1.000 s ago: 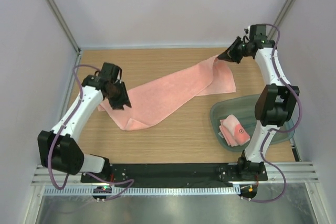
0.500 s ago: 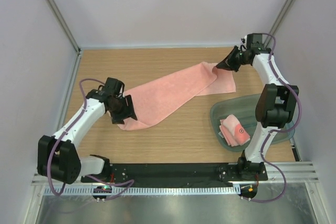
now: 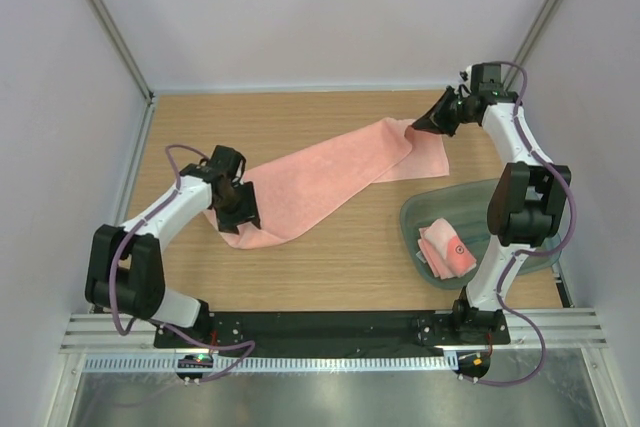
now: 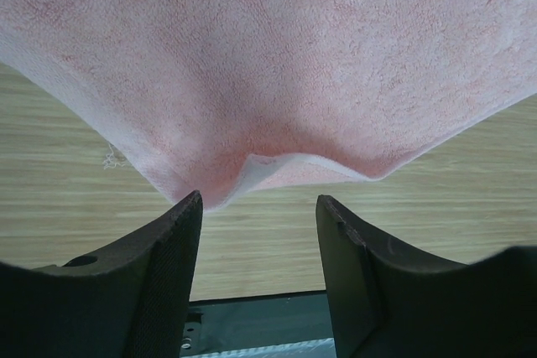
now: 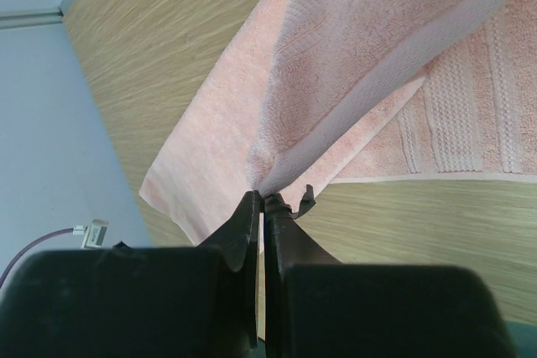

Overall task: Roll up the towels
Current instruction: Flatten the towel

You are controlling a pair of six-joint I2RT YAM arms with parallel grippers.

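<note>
Top external view shows you the long towel (image 3: pixel 330 172) lying diagonally across the table (image 3: pixel 330 277), from its near end at about 8 o'clock to its far end at about 1 o'clock. Your right gripper (image 3: pixel 425 125) is clamped on that far corner and holds it off the wood. In the right wrist view the jaws are pressed together on a pinch of terry, and the rest of the cloth drapes away beneath.

Your left gripper (image 3: pixel 240 215) sits at the 8 o'clock end with its jaws apart. The left wrist view shows both fingers (image 4: pixel 159 274) spread and nothing between them. The towel's edge, with a small turned-up lip, lies just ahead of the tips. The folded towel (image 3: pixel 447 249) lies in the grey-green tub (image 3: pixel 415 212) at about 4 o'clock, and neither arm touches it.

As I read it, you are in the laying-out step. The long towel is stretched but narrowed and bunched along its length, and no roll has been started on either towel.

The next move calls for the left claw to close on that near edge. Then pull gently against the right grip so the cloth flattens before you set it down. Take the lip squarely, because a shallow pinch on terry could slip.
</note>
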